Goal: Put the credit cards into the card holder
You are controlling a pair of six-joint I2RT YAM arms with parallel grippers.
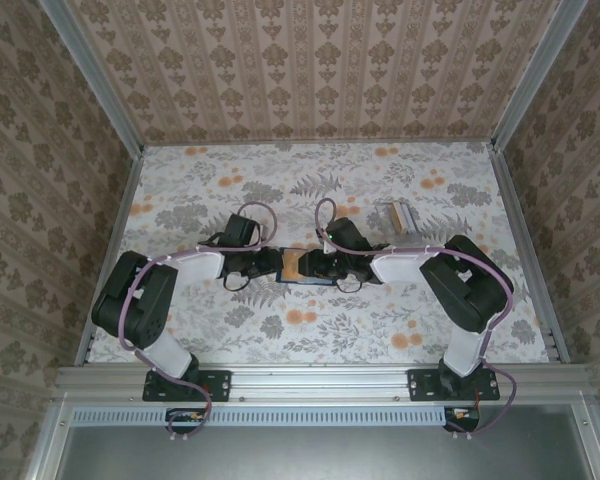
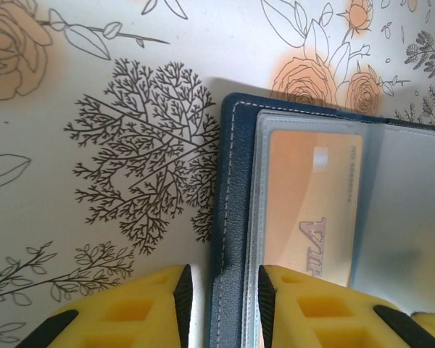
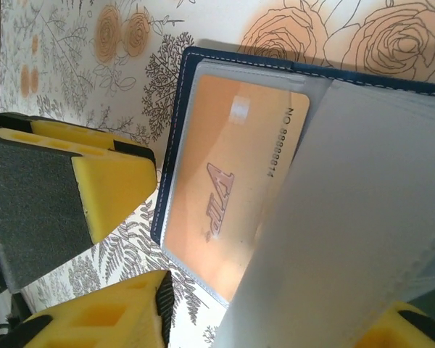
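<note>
The navy card holder (image 1: pixel 305 283) lies open on the table between both grippers. An orange credit card (image 2: pixel 312 203) marked VIP sits inside a clear sleeve of the card holder (image 2: pixel 228 217). My left gripper (image 2: pixel 225 304) stands open astride the holder's stitched left edge, with its right pad against the sleeves and a narrow gap at its left pad. My right gripper (image 3: pixel 272 319) is open at the holder's (image 3: pixel 175 145) other side. A loose, raised clear sleeve page (image 3: pixel 348 217) stands between its fingers, partly covering the orange card (image 3: pixel 225 181). A rack of credit cards stands on the table behind the right arm.
The left gripper's yellow finger (image 3: pixel 109 181) sits close beside the holder in the right wrist view. Both arms (image 1: pixel 140 300) (image 1: pixel 470 285) bend inward over the floral table. Patterned walls enclose the table on three sides.
</note>
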